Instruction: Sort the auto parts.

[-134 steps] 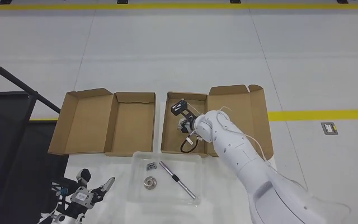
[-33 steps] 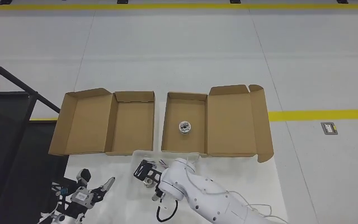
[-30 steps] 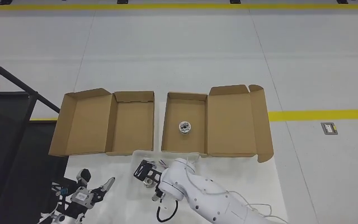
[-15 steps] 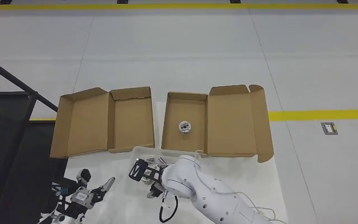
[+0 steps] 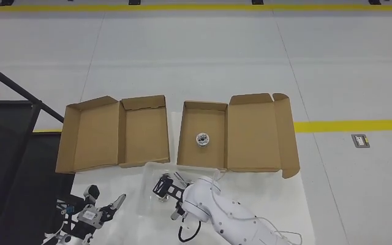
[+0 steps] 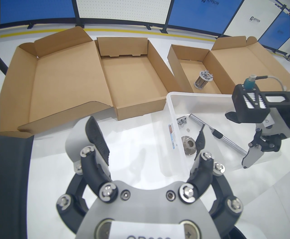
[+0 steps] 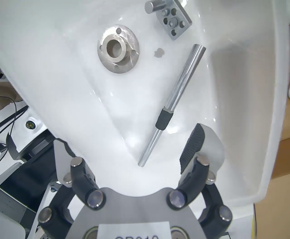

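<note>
Right gripper [image 7: 130,138], jaws apart, has swung from right box [image 5: 199,119] to tray [image 7: 267,113]; rod [image 7: 181,86] likely next; left gripper [image 6: 147,127], jaws apart too.

Bin [image 7: 279,90] with rod [image 7: 181,83], flange [image 7: 117,55], bracket [image 7: 174,21] sits before, maybe touching, left box [image 5: 144,131], right box [image 5: 199,119].

A steel rod [image 7: 176,99], round flange [image 7: 117,51] and drilled bracket [image 7: 172,18] lie apart in the clear tray [image 7: 278,90]. A toothed cylinder [image 6: 203,79] sits in the right-hand box [image 6: 181,58].
</note>
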You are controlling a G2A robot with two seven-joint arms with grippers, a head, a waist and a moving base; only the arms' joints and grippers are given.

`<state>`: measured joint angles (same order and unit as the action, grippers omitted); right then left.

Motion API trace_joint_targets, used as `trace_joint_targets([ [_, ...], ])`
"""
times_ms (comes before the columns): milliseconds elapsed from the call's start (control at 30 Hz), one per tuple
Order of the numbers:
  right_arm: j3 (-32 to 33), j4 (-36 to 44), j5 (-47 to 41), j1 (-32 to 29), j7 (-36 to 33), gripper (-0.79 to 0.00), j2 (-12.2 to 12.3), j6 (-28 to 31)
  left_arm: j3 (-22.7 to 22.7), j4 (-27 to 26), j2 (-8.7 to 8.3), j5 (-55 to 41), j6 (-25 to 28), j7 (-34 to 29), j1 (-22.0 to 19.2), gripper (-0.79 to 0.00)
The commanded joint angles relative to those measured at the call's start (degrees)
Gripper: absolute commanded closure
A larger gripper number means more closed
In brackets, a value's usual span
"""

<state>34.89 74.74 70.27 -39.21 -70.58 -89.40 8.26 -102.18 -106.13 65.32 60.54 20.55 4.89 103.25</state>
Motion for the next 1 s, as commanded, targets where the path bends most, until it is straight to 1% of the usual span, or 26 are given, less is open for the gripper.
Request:
trace_joint_targets([
  [0, 0.95, -0.07, 0.57, -0.83, 1.93, -0.730, 0.25, -0.47, 0.00, 0.00, 0.00, 0.00, 0.00, 0.00, 0.00, -0.785],
  [133, 2.91, 0.75, 0.86, -2.47, 3.74, -0.631, 0.85, 0.24, 0.00, 0.00, 0.00, 0.00, 0.00, 0.00, 0.00, -0.785],
  [167, 3.30, 0.95, 0.78, -2.76, 3.79, -0.634, 0.95, 0.40, 0.00, 0.00, 0.00, 0.00, 0.00, 0.00, 0.00, -0.785],
  [233, 3.81, 1.77, 1.01, -3.12, 4.65, -0.680, 1.13, 1.67, 0.00, 0.00, 0.00, 0.00, 0.00, 0.00, 0.00, -0.785],
  [267, 3.90, 2.30, 1.31, -3.30, 4.84, -0.650, 1.24, 2.60, 0.00, 0.00, 0.00, 0.00, 0.00, 0.00, 0.00, -0.785],
  [300, 4.23, 2.87, 1.72, -3.55, 4.94, -0.640, 1.34, 2.45, 0.00, 0.00, 0.00, 0.00, 0.00, 0.00, 0.00, -0.785],
  [400, 4.49, 5.12, 2.78, -4.35, 4.38, -0.662, 1.57, 3.24, 0.00, 0.00, 0.00, 0.00, 0.00, 0.00, 0.00, -0.785],
  [567, 4.67, 7.30, 4.35, -5.19, 3.17, -0.662, 1.64, 2.95, 0.00, 0.00, 0.00, 0.00, 0.00, 0.00, 0.00, -0.785],
  [700, 4.62, 8.33, 6.22, -5.56, 3.62, -0.653, 1.60, 2.55, 0.00, 0.00, 0.00, 0.00, 0.00, 0.00, 0.00, -0.785],
  [833, 4.31, 9.43, 8.80, -5.87, 3.44, -0.625, 1.52, 1.92, 0.00, 0.00, 0.00, 0.00, 0.00, 0.00, 0.00, -0.785],
  [933, 3.41, 10.39, 12.46, -6.23, 4.47, -0.600, 1.47, 1.64, 0.00, 0.00, 0.00, 0.00, 0.00, 0.00, 0.00, -0.785],
  [967, 3.14, 10.49, 13.28, -6.41, 4.82, -0.548, 1.45, 1.92, 0.00, 0.00, 0.00, 0.00, 0.00, 0.00, 0.00, -0.785],
])
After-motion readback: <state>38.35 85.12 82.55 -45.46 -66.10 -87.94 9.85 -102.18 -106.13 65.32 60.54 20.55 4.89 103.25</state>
